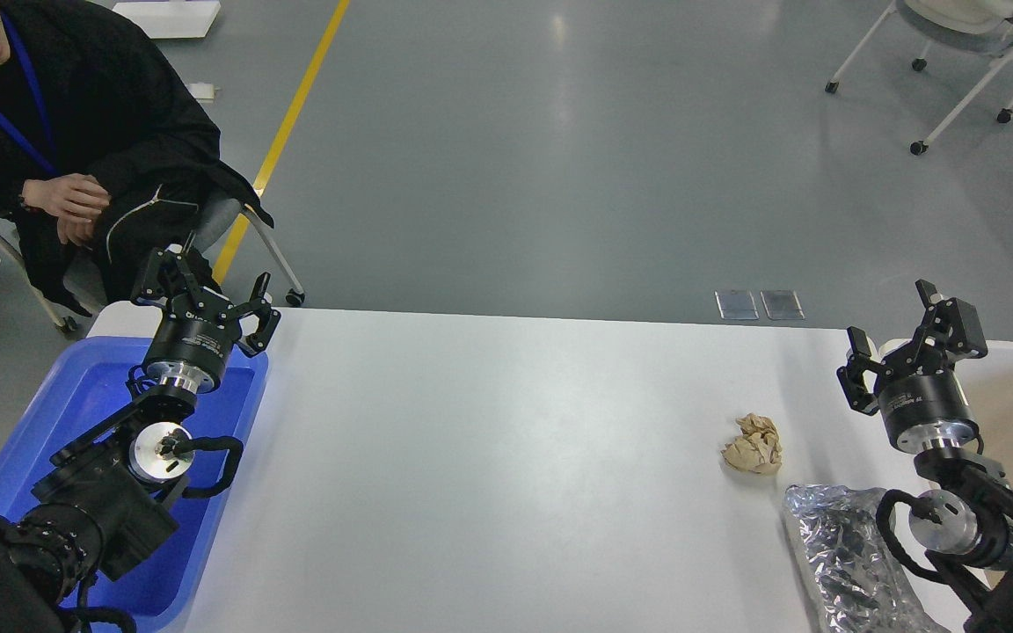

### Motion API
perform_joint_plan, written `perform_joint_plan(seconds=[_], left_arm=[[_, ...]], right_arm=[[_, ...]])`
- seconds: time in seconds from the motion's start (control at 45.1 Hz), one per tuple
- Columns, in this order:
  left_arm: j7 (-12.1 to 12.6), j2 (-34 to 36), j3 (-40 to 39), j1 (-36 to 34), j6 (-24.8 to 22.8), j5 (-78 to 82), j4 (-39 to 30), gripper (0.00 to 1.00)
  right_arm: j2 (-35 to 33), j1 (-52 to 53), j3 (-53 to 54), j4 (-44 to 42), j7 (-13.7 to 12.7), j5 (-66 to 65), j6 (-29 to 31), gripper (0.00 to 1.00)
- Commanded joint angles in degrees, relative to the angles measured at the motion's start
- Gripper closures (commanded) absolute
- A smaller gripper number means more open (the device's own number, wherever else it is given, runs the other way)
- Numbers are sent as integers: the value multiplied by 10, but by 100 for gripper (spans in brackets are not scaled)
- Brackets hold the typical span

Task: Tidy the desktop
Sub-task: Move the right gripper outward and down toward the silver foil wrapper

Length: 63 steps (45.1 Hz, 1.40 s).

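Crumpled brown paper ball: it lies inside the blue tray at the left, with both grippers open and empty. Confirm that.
Not quite. The head view shows the crumpled brown paper ball lying on the bare white desktop, toward the right, beside a silver foil bag, not in the blue tray. The rest holds: the left gripper and the right gripper are both open and empty.

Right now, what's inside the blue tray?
The blue tray shows only bare blue floor where visible. The left arm and its open left end effector cover much of the interior, so anything beneath them cannot be seen.
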Motion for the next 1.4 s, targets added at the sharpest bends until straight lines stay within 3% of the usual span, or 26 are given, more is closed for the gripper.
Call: perform_joint_plan(seconds=[0.0, 0.266, 0.399, 0.443, 0.532, 0.732, 0.82, 1.131, 1.286, 1.375], left_arm=[[-1, 0, 0, 1, 0, 0, 0, 0], [0, 0, 0, 0, -1, 0, 1, 0], [0, 0, 0, 0, 0, 1, 0, 0], [0, 0, 0, 0, 0, 0, 1, 0], [0, 0, 0, 0, 0, 0, 0, 0], [0, 0, 0, 0, -1, 0, 0, 0], [0, 0, 0, 0, -1, 0, 0, 0], [0, 0, 0, 1, 0, 0, 1, 0], [0, 0, 0, 0, 0, 0, 0, 0], [0, 0, 0, 1, 0, 0, 0, 0]], right_arm=[[0, -1, 1, 1, 0, 1, -1, 0], [-7, 2, 8, 3, 0, 68, -3, 0], [-49, -3, -4, 57, -4, 108, -32, 0], [-74, -7, -11, 89, -19, 107, -33, 0], [-125, -7, -43, 146, -77, 106, -38, 0], [-217, -5, -60, 203, -177, 92, -32, 0], [-263, -6, -70, 239, -202, 57, -32, 0], [-440, -3, -178, 396, -225, -72, -29, 0], [-497, -5, -184, 417, -225, -102, 57, 0], [-502, -5, -183, 417, -225, -154, 75, 0]])
